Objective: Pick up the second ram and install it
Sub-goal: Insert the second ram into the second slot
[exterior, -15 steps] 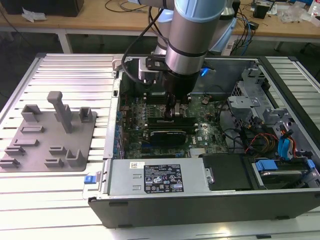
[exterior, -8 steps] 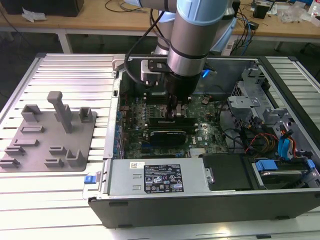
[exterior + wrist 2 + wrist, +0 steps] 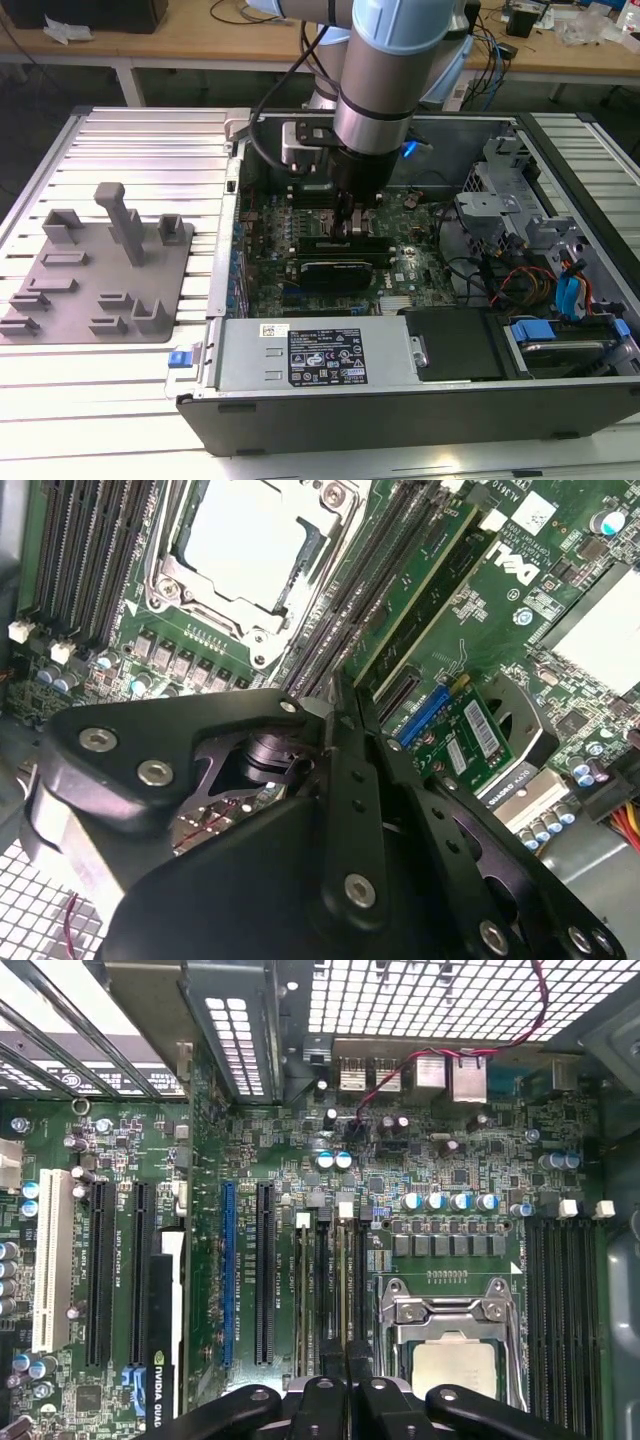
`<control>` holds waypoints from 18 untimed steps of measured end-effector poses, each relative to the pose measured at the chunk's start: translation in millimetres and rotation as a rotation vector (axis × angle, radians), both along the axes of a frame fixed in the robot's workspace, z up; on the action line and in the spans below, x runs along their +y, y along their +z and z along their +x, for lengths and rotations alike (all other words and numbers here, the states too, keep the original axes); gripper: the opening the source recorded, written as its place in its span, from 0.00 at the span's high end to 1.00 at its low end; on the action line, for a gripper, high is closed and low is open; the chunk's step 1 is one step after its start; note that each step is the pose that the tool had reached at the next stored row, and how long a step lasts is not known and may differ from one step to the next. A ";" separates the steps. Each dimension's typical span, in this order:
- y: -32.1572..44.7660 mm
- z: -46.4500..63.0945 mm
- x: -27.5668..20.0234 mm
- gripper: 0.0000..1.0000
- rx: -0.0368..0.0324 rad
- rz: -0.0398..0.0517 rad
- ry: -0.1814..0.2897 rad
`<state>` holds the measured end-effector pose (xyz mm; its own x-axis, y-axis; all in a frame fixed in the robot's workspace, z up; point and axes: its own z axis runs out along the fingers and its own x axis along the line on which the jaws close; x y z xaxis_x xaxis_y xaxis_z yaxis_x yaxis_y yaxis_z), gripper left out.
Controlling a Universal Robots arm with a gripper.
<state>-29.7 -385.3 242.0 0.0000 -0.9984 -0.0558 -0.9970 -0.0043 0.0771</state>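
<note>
The second ram (image 3: pixel 425 585) is a thin green stick standing on edge in a black memory slot beside the CPU socket (image 3: pixel 250 550). In the first wrist view I see the second ram (image 3: pixel 346 1280) edge-on, running from a white latch down to my fingers. My gripper (image 3: pixel 342 695) is low over the motherboard, and its black fingers sit close together on the middle of the stick. In the first wrist view the gripper (image 3: pixel 345 1355) straddles that same slot line. In the exterior view the gripper (image 3: pixel 347 228) reaches into the open computer case.
A grey holding fixture (image 3: pixel 100 270) lies on the slatted table at the exterior view's left. The power supply (image 3: pixel 310 355) fills the case's front. A black expansion card (image 3: pixel 335 268) sits just before the gripper. A drive cage (image 3: pixel 500 200) and cables crowd the exterior view's right.
</note>
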 end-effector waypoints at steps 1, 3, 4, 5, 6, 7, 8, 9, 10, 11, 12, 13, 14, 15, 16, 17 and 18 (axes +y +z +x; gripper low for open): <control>-0.3 0.0 0.0 0.91 -0.0001 0.0003 0.000; -0.9 0.0 0.4 0.91 -0.0002 0.0029 0.000; -1.0 0.0 0.5 0.91 0.0000 0.0028 0.000; -1.6 0.0 0.7 0.91 -0.0001 0.0031 0.000; -2.0 0.0 0.7 0.91 0.0000 0.0028 0.000; -2.0 0.0 0.7 0.91 0.0001 0.0026 0.000; -2.2 0.0 0.7 0.91 0.0000 0.0028 0.000; -2.4 -0.1 0.7 0.91 -0.0003 0.0028 0.000; -2.5 -0.3 0.7 0.91 -0.0004 0.0028 0.000; -2.7 -0.4 0.7 0.91 -0.0006 0.0028 0.000; -3.0 -0.5 0.8 0.91 -0.0009 0.0029 0.000; -3.1 -0.6 0.8 0.91 -0.0008 0.0027 0.000; -3.3 -0.6 0.8 0.91 -0.0009 0.0027 0.000; -3.4 -0.6 0.8 0.91 -0.0009 0.0028 0.000; -3.4 -0.6 0.8 0.91 -0.0009 0.0027 0.000; -4.0 -0.7 1.2 0.91 -0.0010 0.0030 0.000; -4.1 -0.7 1.3 0.91 -0.0009 0.0027 0.000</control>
<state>-30.3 -384.0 237.9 0.0001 -0.9983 -0.0585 -0.9971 -0.0045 0.0762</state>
